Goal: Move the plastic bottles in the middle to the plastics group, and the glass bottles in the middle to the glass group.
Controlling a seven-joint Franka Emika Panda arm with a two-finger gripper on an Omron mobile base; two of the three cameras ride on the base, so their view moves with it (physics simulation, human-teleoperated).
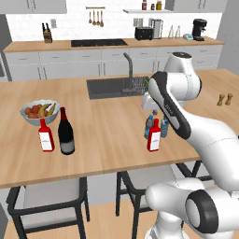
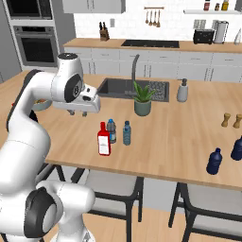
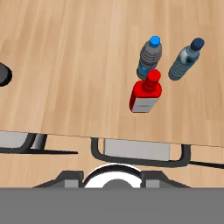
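Near the counter's front edge, in the middle: one upright red glass bottle (image 2: 104,139) with red cap and white label, two small blue-capped plastic water bottles (image 2: 111,131) (image 2: 126,133) standing just behind it. Far left: a second red bottle (image 1: 45,135) beside a taller dark wine bottle (image 1: 66,132), both upright. Far right: two dark-blue bottles (image 2: 214,161) (image 2: 237,148), upright.

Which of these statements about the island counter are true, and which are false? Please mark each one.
1. The middle red bottle stands upright. True.
2. The two water bottles in the middle lie on their sides. False: both stand upright behind the red one.
3. The dark wine bottle stands beside another red bottle. True.
4. The potted plant sits inside the sink. False: it stands on the counter in front of it.
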